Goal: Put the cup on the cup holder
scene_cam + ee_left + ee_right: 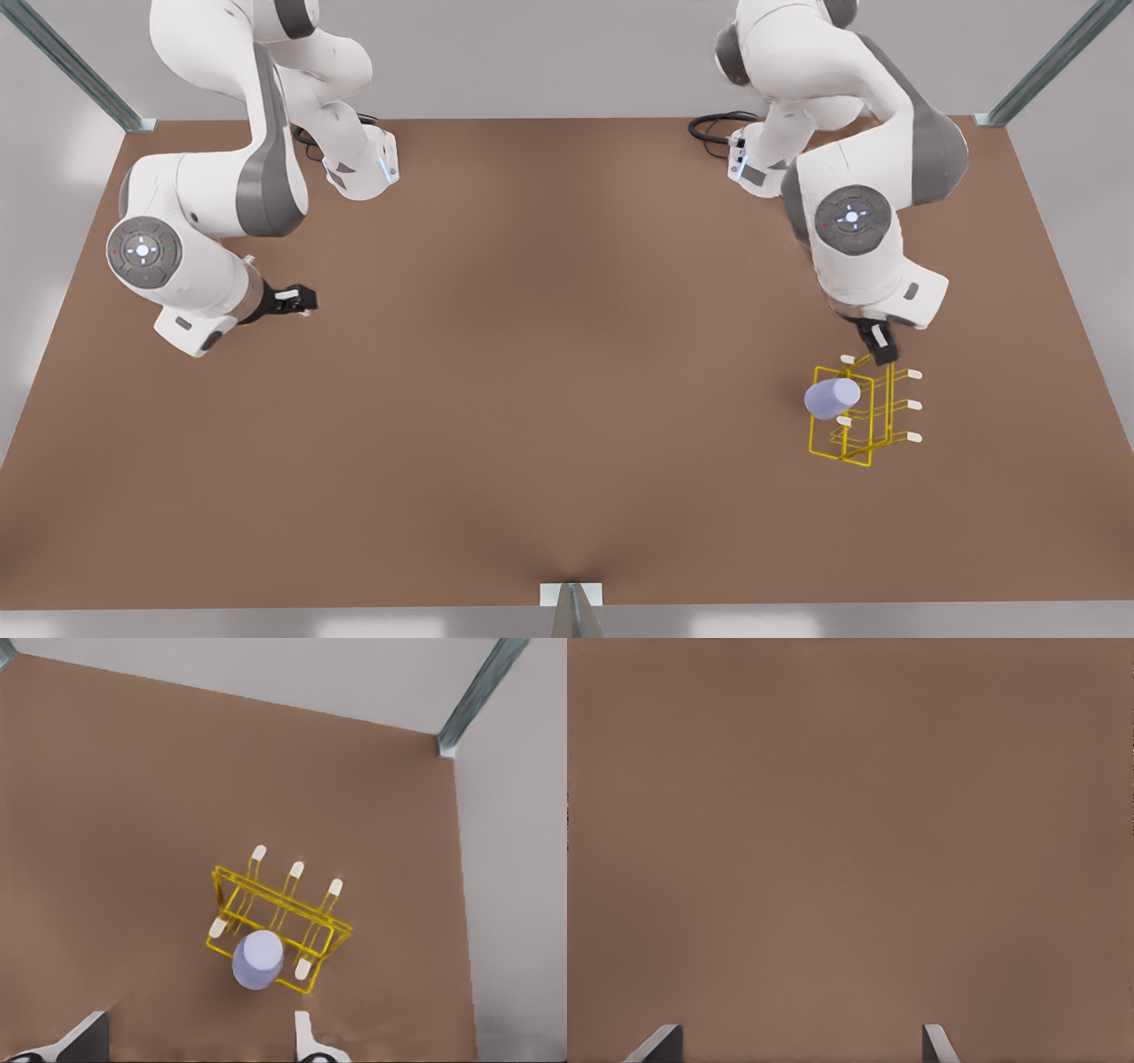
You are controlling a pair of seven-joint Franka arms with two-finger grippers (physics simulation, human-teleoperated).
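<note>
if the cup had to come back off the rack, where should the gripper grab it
Grip the cup across its tapered side wall, coming from above; it hangs upside down on a prong of the cup holder, closed base up. The open left gripper hangs just behind it.

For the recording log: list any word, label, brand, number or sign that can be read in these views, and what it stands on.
None can be read.
The cup, hung on the cup holder: plain, no print.
The table: bare brown.
The left gripper, open above the holder, and the right gripper, open and waiting: unmarked.

Lavender cup (832,398) on yellow holder (864,416)
</note>
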